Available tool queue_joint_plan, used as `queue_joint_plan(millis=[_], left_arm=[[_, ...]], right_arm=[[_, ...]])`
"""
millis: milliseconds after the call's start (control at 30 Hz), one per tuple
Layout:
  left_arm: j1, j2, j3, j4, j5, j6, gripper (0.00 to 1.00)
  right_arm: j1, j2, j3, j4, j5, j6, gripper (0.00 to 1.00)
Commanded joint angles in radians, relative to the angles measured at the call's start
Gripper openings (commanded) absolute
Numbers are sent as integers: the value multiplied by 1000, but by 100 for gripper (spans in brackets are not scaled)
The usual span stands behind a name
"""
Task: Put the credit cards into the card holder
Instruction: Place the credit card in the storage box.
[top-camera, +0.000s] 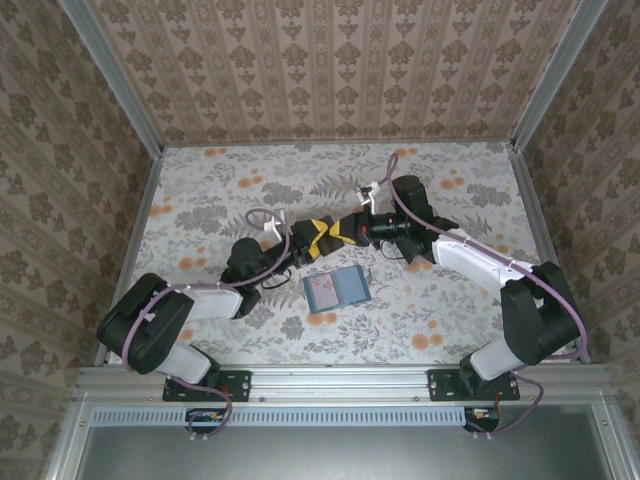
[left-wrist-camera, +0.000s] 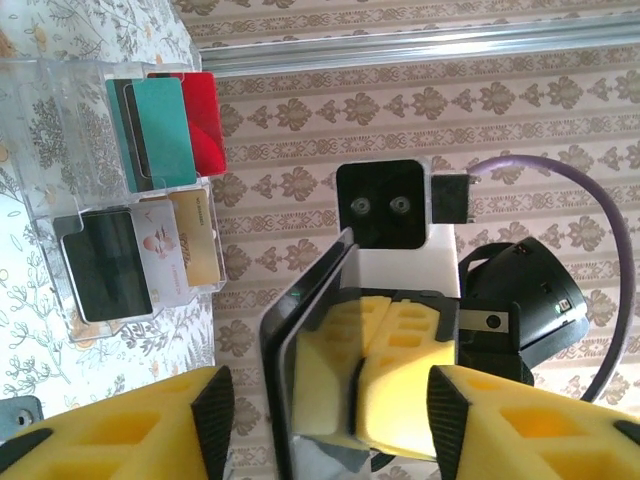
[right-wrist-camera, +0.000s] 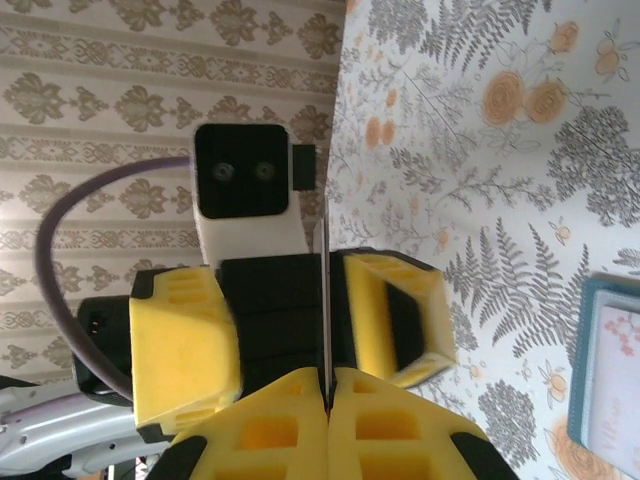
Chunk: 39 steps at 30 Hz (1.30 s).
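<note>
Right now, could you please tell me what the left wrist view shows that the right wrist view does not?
Left wrist, not right wrist: the clear rack holding upright cards, among them a teal card and a red card. Right wrist, not left wrist: a plain look at the card holder, teal-edged, flat on the floral table. Shared: the dark credit card pinched in the shut right tool, with the open left tool straddling it.

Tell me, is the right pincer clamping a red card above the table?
Not quite: the card clamped in the right pincer is dark, not red, as the left wrist view shows. The red card stands in the rack.
</note>
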Motion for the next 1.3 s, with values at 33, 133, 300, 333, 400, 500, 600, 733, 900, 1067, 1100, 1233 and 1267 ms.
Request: queue_joint_plan(millis=[33, 133, 300, 333, 400, 500, 600, 733, 900, 1067, 1100, 1233, 1267], left_arm=[[7, -29, 12, 57, 0, 15, 42], [10, -37, 4, 56, -7, 17, 25], [10, -38, 7, 56, -1, 11, 7], [10, -37, 6, 56, -3, 10, 7], [9, -37, 6, 58, -6, 7, 7], [7, -38, 9, 57, -6, 8, 7], [4, -37, 9, 56, -10, 4, 7], [1, -41, 13, 58, -19, -3, 9], [-2, -67, 27, 56, -22, -15, 15], [-2, -83, 21, 56, -11, -19, 17], [-2, -83, 17, 56, -10, -18, 17], [-2, -81, 12, 56, -11, -19, 17], [-1, -80, 12, 56, -10, -19, 17]], right_arm=[[6, -7, 19, -116, 2, -80, 7], [7, -10, 32, -207, 37, -136, 12], [7, -15, 20, -156, 13, -112, 27], [8, -17, 18, -135, 2, -103, 29], [9, -17, 16, -95, -27, -83, 32], [20, -6, 26, -74, -61, -85, 35], [43, 10, 45, -72, -92, -104, 36], [52, 23, 52, -131, -64, -150, 35], [24, 24, 45, -251, 67, -198, 30], [3, 14, 18, -205, 81, -162, 30], [3, 11, 19, -205, 83, -160, 29], [1, 6, 25, -202, 89, -152, 30], [1, 4, 23, -201, 92, -148, 30]])
